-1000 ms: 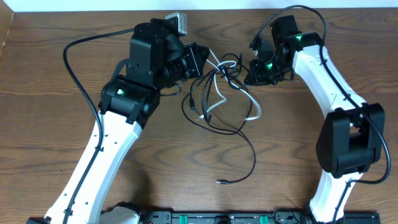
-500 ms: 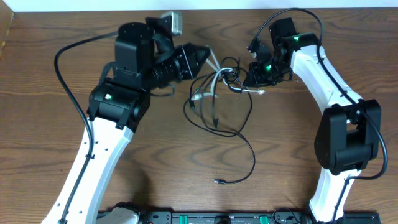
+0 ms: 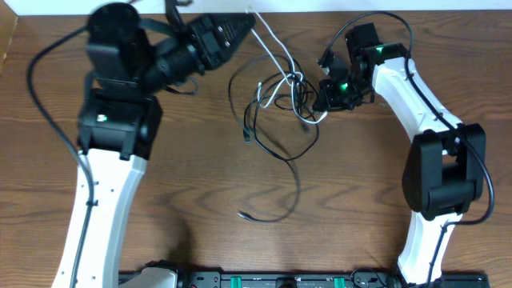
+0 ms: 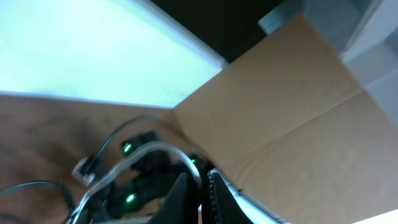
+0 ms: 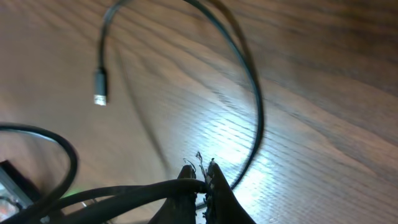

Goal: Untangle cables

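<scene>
several cables [image 3: 286,82] span left gripper [image 3: 250,18] to right gripper [image 3: 320,102]

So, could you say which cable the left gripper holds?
The white cable, the only light one, stretched from the left gripper; the other cables are black.

Left hand [image 3: 245,19] farther up-left, white cable [image 3: 273,48] now taut, black cable end [image 3: 242,214] leftward.

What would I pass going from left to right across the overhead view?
left arm → left gripper, pinching the white cable → knot of cables → right gripper, gripping that knot → right arm
</scene>
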You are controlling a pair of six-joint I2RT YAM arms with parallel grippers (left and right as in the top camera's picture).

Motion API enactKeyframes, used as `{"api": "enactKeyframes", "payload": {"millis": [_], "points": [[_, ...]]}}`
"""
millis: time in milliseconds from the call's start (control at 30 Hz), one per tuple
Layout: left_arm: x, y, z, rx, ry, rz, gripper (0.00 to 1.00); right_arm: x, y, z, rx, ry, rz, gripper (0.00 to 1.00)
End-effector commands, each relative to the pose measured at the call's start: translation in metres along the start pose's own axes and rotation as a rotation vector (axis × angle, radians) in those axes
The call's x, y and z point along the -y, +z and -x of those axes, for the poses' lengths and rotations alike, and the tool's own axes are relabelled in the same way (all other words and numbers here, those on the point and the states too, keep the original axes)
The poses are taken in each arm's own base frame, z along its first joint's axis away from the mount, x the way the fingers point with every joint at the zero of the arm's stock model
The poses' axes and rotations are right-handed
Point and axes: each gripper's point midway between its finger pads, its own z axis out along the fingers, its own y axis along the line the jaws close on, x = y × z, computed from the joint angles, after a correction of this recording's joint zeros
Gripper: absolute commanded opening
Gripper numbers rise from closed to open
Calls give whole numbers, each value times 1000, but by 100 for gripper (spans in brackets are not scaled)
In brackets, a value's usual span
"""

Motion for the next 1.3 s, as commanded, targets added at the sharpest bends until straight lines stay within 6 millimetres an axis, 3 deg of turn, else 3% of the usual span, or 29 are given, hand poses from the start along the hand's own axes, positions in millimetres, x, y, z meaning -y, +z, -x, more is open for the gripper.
{"api": "enactKeyframes", "payload": {"millis": [0, 567, 933, 1033, 1133, 1267], "points": [[45, -25, 27, 68, 85, -60, 7, 30, 14, -4, -34, 72, -50, 1], [104, -65, 70, 204, 223, -96, 7, 57, 49, -16, -108, 128, -59, 1], [151, -110, 104, 361, 354, -93, 7, 68, 65, -20, -128, 148, -63, 1], [143, -116, 108, 374, 338, -54, 7, 69, 65, -19, -123, 148, -71, 1], [120, -112, 105, 338, 280, 3, 7, 71, 65, -18, -121, 153, -74, 1], [68, -93, 83, 207, 209, 125, 7, 69, 64, -19, -126, 147, -61, 1]]}}
